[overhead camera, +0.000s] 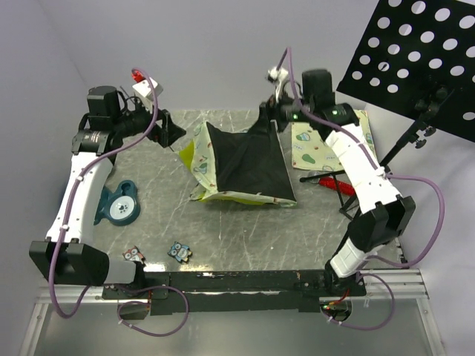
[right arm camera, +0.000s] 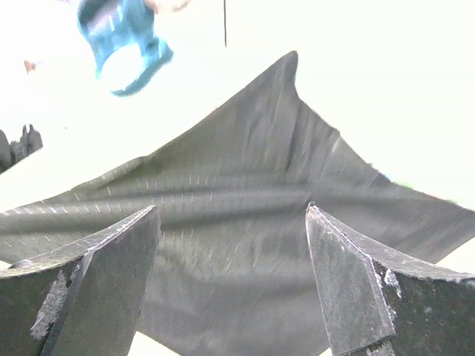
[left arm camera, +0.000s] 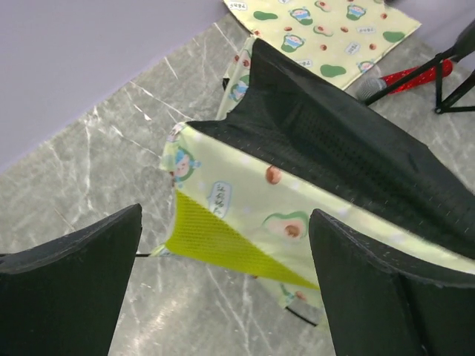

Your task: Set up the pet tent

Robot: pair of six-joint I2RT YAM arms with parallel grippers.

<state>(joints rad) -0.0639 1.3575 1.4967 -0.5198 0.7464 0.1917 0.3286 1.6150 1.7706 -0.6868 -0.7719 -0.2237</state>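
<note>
Pet tent (overhead camera: 239, 167) sits slumped at the middle of the grey marbled counter (overhead camera: 312, 230), its black base sheet (left arm camera: 349, 148) turned up toward the overhead camera and a lime-yellow panel (overhead camera: 187, 154) showing at its left edge. The left end effector (overhead camera: 169, 133) hangs just left of the tent in the upper left of the frame, its fingers (left arm camera: 82, 274) spread wide with nothing between them. The right end effector (overhead camera: 269, 111) is at the tent's raised upper-right corner, and its fingers (right arm camera: 96, 274) are also apart, the black sheet filling the wrist view beyond them. An avocado-print mat (overhead camera: 326, 144) lies flat to the tent's right, partly under the right arm. A blue holder (overhead camera: 120, 204) rests at centre left, well apart from the tent, and two small printed pieces (overhead camera: 179, 251) lie near the bottom edge.
</note>
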